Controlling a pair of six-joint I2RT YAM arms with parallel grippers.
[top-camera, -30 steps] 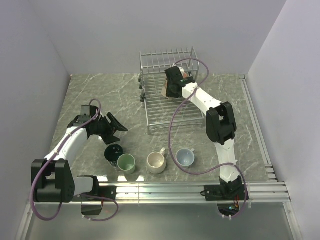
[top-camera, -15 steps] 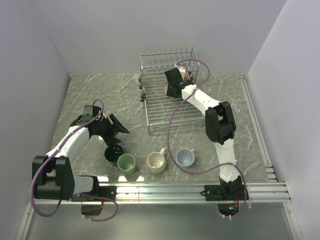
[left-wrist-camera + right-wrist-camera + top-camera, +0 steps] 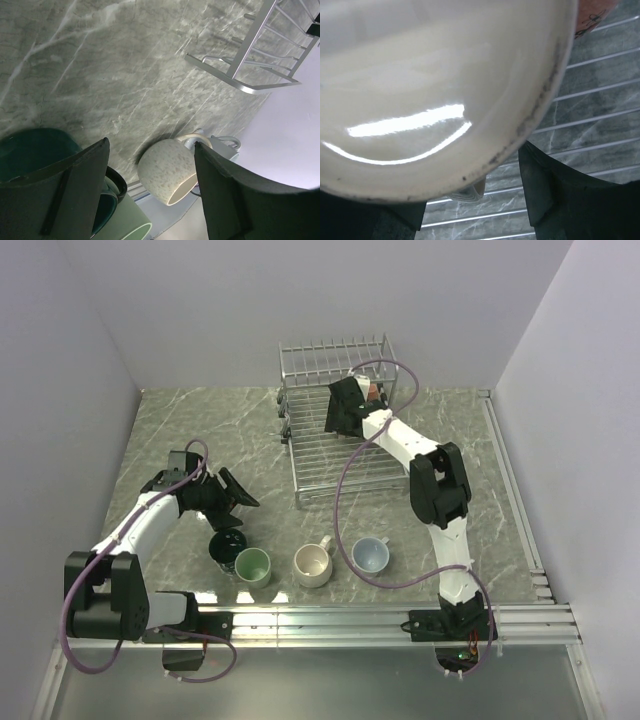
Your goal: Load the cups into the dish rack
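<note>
- Left gripper (image 3: 151,150): hovers over the marble table (image 3: 190,430), left of the dish rack. The jaws stand wide apart and hold nothing.
- Dark teal mug (image 3: 227,546): stands upright on the table just below the left gripper. In the left wrist view, the left finger (image 3: 75,190) covers part of it.
- Light green mug (image 3: 252,566): upright, right against the dark teal mug on its near right side.
- Beige mug (image 3: 312,564): upright on the table, apart from the light green mug. Its handle points to the far right. It shows in the gap between the left gripper's fingers in the wrist view.
- Dish rack (image 3: 310,455): sits at the far middle of the table, with its tines along the back. The front grid is bare.
- Right gripper (image 3: 340,415): reaches over the back half of the rack. Its fingers are spread wide around the tall cream mug (image 3: 435,85), which fills the right wrist view above the rack wires.
- Pale blue mug (image 3: 370,555): upright, just right of the beige mug, in front of the rack.
- Reddish-brown mug (image 3: 373,392): in the rack, behind the right gripper and largely hidden by it.
- Purple cable (image 3: 395,368): loops over the rack's back right corner.
</note>
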